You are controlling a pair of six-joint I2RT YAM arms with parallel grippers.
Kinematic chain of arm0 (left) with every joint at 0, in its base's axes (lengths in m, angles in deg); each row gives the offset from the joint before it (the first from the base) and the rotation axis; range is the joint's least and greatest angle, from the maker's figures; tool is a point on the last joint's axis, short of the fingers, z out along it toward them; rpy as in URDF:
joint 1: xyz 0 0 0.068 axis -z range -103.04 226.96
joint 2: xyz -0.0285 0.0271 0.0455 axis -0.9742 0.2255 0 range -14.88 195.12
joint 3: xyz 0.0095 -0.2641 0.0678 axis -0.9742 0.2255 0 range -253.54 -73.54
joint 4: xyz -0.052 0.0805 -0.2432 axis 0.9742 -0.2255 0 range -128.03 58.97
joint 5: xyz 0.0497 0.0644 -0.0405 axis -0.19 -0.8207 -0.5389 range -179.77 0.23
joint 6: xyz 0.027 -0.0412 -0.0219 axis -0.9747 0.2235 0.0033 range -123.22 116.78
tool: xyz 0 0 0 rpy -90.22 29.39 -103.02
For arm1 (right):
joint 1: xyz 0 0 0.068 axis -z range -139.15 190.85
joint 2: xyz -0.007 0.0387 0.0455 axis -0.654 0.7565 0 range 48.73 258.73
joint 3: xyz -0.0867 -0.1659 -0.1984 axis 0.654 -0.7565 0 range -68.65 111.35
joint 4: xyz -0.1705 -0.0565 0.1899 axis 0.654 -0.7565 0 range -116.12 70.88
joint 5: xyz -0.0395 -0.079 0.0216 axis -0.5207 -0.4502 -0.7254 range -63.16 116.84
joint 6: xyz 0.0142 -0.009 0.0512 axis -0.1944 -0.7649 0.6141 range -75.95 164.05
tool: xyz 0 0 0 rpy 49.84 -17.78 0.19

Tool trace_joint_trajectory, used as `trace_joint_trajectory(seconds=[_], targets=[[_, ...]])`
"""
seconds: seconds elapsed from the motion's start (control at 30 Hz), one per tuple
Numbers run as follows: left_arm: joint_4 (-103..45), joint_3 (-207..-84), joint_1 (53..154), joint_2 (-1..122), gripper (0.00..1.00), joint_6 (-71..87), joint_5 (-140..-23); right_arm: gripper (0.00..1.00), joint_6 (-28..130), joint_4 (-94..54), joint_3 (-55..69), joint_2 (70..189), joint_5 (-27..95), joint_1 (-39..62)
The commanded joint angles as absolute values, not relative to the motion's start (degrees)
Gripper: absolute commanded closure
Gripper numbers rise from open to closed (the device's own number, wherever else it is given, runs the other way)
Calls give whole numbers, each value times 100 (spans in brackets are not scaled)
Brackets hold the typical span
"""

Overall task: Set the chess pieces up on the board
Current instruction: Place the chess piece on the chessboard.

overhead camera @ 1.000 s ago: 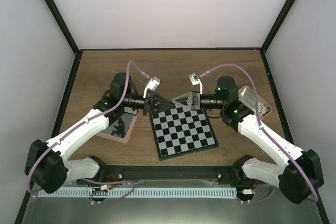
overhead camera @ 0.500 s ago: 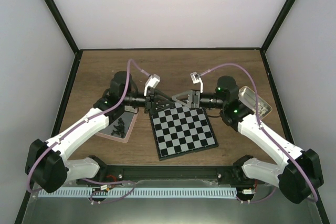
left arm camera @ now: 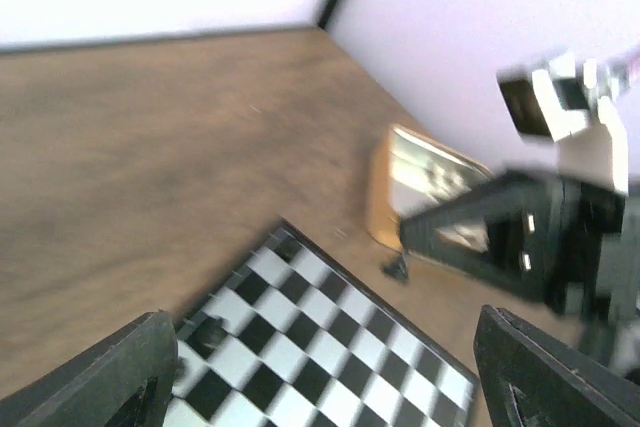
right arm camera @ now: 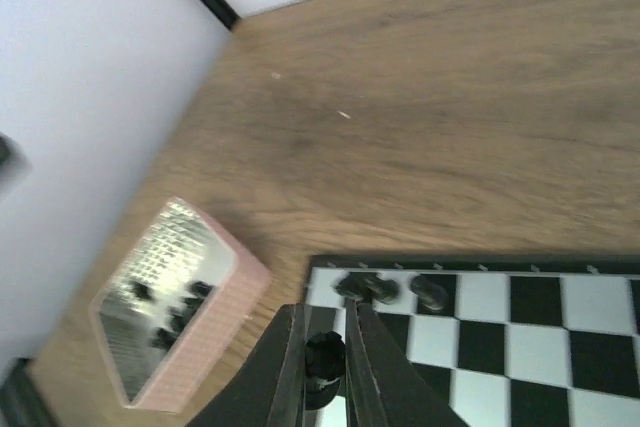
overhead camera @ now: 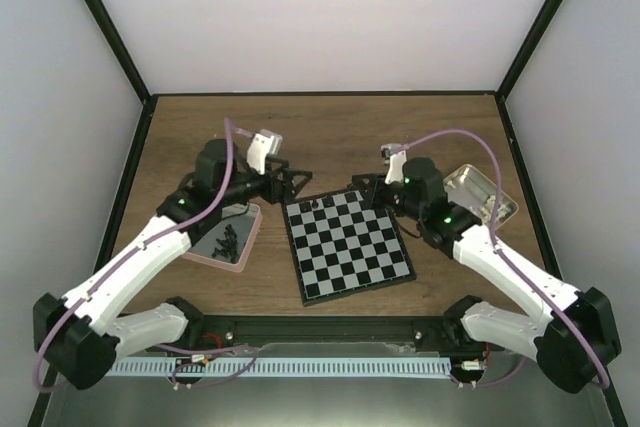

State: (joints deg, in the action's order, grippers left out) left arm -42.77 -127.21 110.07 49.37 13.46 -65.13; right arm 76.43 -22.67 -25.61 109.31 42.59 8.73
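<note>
The board (overhead camera: 350, 247) lies in the middle of the table, with three black chess pieces (right arm camera: 382, 289) in its far-left corner, seen as a dark cluster (overhead camera: 315, 205) from above. My right gripper (right arm camera: 325, 332) is shut on a black chess piece (right arm camera: 325, 362), well above the board. In the top view the right gripper (overhead camera: 368, 190) hangs over the board's far edge. My left gripper (overhead camera: 293, 185) stands wide open beyond the far-left corner. Its fingers (left arm camera: 130, 372) frame the board (left arm camera: 320, 337) with nothing between them.
A pink-rimmed tray (overhead camera: 225, 242) with several black pieces (right arm camera: 175, 317) sits left of the board. A tan tin (overhead camera: 485, 192) lies to the right, also seen as the tin (left arm camera: 430, 182) behind the right gripper's fingers (left arm camera: 470, 232). Black frame posts stand at the table's back corners.
The two grippers met over the board's far edge. The left one has opened and drawn back left; the right one has shut on the black piece and pulled slightly right.
</note>
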Motion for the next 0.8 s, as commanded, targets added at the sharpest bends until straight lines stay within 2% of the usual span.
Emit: trace_joint_trajectory(seconds=[0.0,0.2,0.43,0.6,0.77], targets=[[-4622,-13046,10984,4399,17,1182,-8656,99,7003,-2459,-2752,11120,2198,384],[-4559,-12995,10984,3861,17,981,-9856,99,6822,-2444,-2667,11803,1078,-121],[-4509,-12997,10984,3250,17,941,-11191,99,6434,-2449,-1618,13027,654,-1150],[-4431,-12990,10984,2989,16,868,-11554,99,6237,-2421,-728,14078,488,-1814],[-4438,-12920,10984,2705,16,780,-11760,99,5961,-2501,-46,14944,461,-1931]])
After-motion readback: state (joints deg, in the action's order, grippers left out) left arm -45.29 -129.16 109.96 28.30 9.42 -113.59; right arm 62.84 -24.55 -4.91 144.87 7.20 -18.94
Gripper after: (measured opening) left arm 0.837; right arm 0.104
